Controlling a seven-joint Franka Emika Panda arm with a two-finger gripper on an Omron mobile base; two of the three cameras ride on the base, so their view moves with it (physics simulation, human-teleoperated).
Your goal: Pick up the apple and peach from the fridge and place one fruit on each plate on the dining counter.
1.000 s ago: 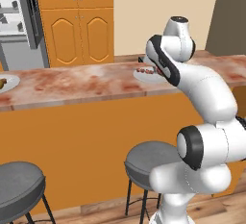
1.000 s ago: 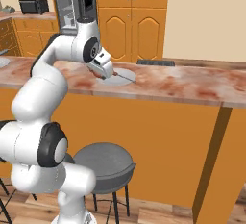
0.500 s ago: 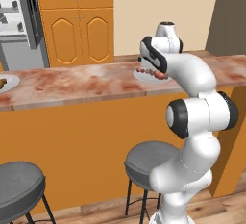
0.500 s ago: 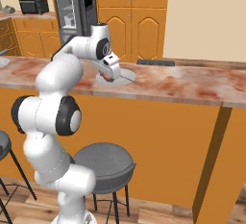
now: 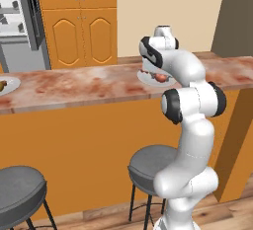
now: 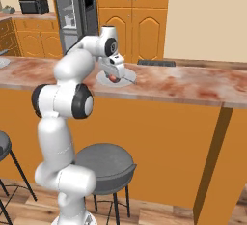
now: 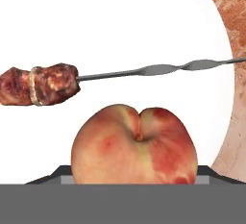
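Peach (image 7: 134, 146) on plate (image 7: 120, 26) — kebab skewer (image 7: 144, 70) just beside, rim near.

On the near plate (image 7: 96, 21) we see two obstacles: the peach (image 7: 134, 146) between the jaws, and beyond it a meat skewer (image 7: 41, 84) whose metal rod (image 7: 158, 69) spans the plate crosswise. We find bare plate surface past the skewer. The tabletop (image 5: 84, 83) is open between this plate and the far plate (image 5: 12, 83) at its left end. Below the counter front, two stools (image 5: 150, 162) (image 5: 20, 189) occupy the floor. A dark stool stands behind the counter.
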